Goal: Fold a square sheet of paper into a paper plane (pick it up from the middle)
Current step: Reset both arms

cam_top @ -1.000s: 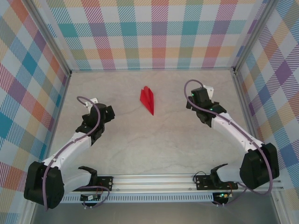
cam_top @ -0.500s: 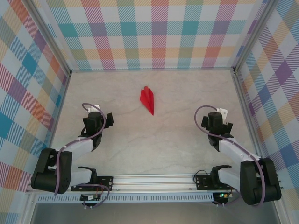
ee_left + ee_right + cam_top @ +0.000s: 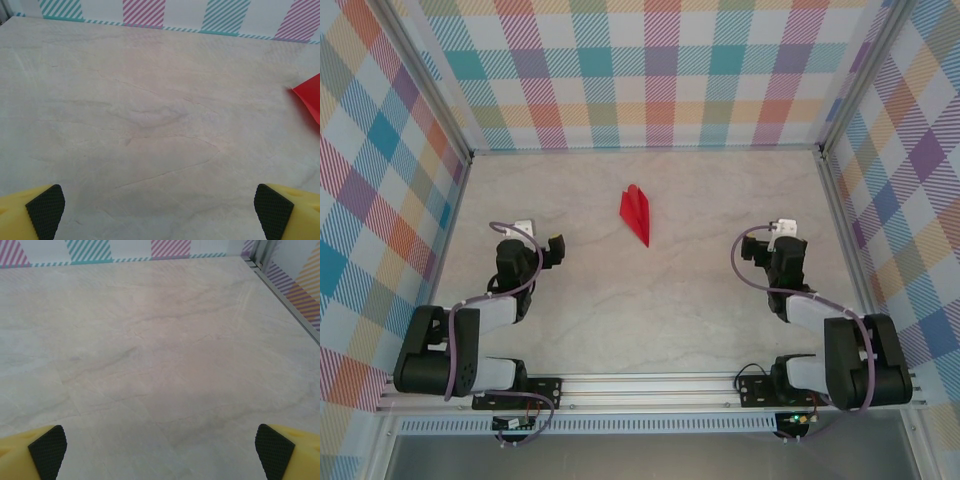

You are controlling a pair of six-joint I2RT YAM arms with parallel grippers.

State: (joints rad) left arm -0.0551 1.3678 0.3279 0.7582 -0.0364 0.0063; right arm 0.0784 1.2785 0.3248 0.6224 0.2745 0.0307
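Note:
The square sheet of paper lies folded into a small bright-red paper plane [image 3: 637, 214] on the marble table, in the far middle, nose toward the near right. One red corner of the paper plane [image 3: 310, 97] shows at the right edge of the left wrist view. My left gripper [image 3: 534, 247] sits low at the near left, well apart from the plane. Its jaws [image 3: 160, 215] stand open over bare table. My right gripper [image 3: 786, 243] sits at the near right, also far from the plane, open [image 3: 160, 452] with nothing between its yellow fingers [image 3: 280, 452].
Checked walls enclose the table [image 3: 650, 300] on the left, back and right. A metal frame post [image 3: 835, 205] runs along the right edge. An aluminium rail [image 3: 650, 388] carries both arm bases at the near edge.
Both arms have folded back toward their bases. The right gripper moved from the right of the plane to the near right. The left gripper pulled slightly nearer. The plane stayed put.

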